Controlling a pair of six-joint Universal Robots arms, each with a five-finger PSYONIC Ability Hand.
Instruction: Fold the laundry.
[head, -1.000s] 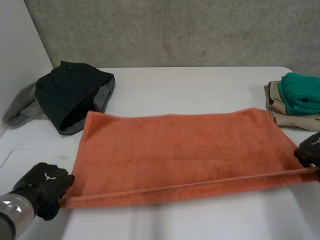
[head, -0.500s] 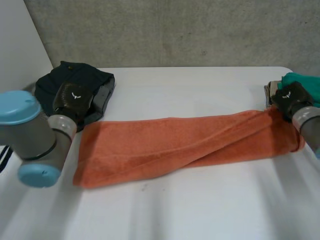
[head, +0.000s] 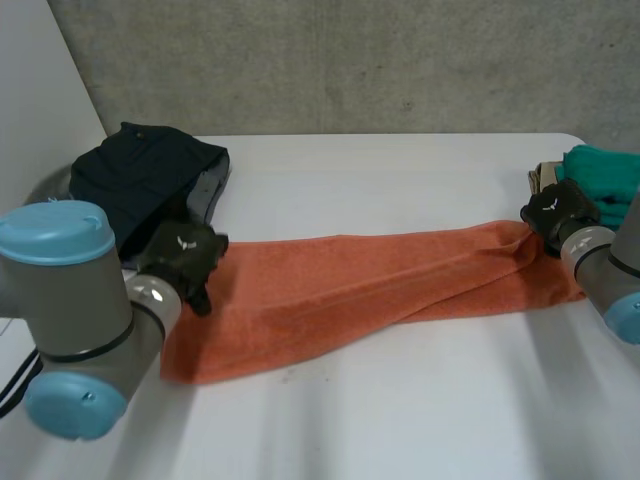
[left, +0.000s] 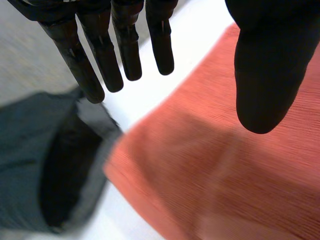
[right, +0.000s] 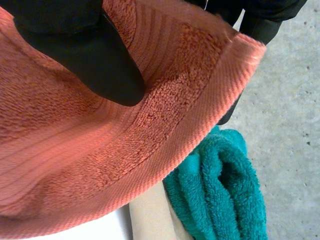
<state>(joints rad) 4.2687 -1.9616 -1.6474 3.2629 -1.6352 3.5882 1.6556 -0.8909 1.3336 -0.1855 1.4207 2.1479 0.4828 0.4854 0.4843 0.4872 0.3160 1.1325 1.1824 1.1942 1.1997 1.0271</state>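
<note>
An orange towel (head: 350, 290) lies folded lengthwise across the white table (head: 400, 430), its left half flat and its right half twisted and lifted. My left hand (head: 180, 255) hovers over the towel's far left corner. In the left wrist view its fingers (left: 100, 60) are straight and its thumb stands apart, with nothing between them; the towel (left: 225, 175) lies under them. My right hand (head: 560, 212) holds the towel's far right corner raised. In the right wrist view, the thumb (right: 85, 50) pinches the towel's hemmed edge (right: 165, 130) against the fingers.
A dark garment (head: 145, 185) is heaped at the back left, close to my left hand, and appears beside the towel (left: 40, 165) in the left wrist view. A folded stack with a teal towel (head: 600, 180) on beige cloth (head: 545, 190) sits just behind my right hand.
Both hands carried the towel's near edge over to its far edge, folding it in half. The left hand has since let go, opened and drawn back slightly; the right still grips.
</note>
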